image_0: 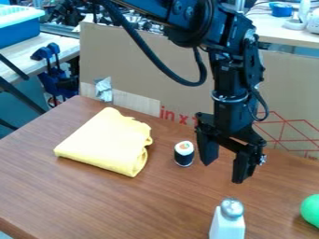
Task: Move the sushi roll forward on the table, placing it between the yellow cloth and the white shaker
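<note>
Over the counter (pixel 112 200), the open, empty pincer (pixel 224 172) hangs near a sushi roll (pixel 184 155) (toy, probably), upended, which keeps it steady.

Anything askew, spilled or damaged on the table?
Nothing stands out: the yellow cloth lies folded, and the sushi roll toy and shaker stand upright, with no spill visible.

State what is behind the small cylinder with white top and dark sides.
Behind the cylinder, the brown wood-grain tabletop runs back to an upright tan cardboard panel. Its body covers the patch directly behind, which cannot be seen. The open black tool hangs beside it.
</note>
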Controlling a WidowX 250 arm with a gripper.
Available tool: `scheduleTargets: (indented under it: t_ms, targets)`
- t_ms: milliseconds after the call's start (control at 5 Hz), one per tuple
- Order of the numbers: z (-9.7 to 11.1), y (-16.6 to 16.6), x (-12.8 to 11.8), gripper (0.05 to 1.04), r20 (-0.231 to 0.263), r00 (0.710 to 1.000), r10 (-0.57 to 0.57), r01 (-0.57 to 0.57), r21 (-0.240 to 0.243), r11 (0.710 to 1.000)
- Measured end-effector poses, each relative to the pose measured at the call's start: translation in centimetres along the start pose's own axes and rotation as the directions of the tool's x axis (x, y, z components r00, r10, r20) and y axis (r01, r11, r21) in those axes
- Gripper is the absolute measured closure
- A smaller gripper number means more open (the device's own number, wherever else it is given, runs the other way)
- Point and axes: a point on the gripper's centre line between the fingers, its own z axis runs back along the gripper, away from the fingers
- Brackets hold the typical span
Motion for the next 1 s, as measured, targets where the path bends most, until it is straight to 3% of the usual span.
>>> scheduleTargets:
  t_ms: [200, 400, 800, 1000]
  targets:
    - [-1.1, 0.2, -0.4, 0.078, -0.038, 0.999, 0.006, -0.007, -0.002, 1.000]
    - [-0.5, 2.4, -0.3, 0.078, -0.048, 0.999, 0.007, -0.007, 0.005, 1.000]
    - [1.1, 6.4, 0.3, 0.078, -0.021, 1.000, 0.014, -0.012, 0.094, 0.995]
    - [0.3, 8.0, 0.8, 0.078, -0.011, 1.000, -0.001, 0.002, 0.089, 0.996]
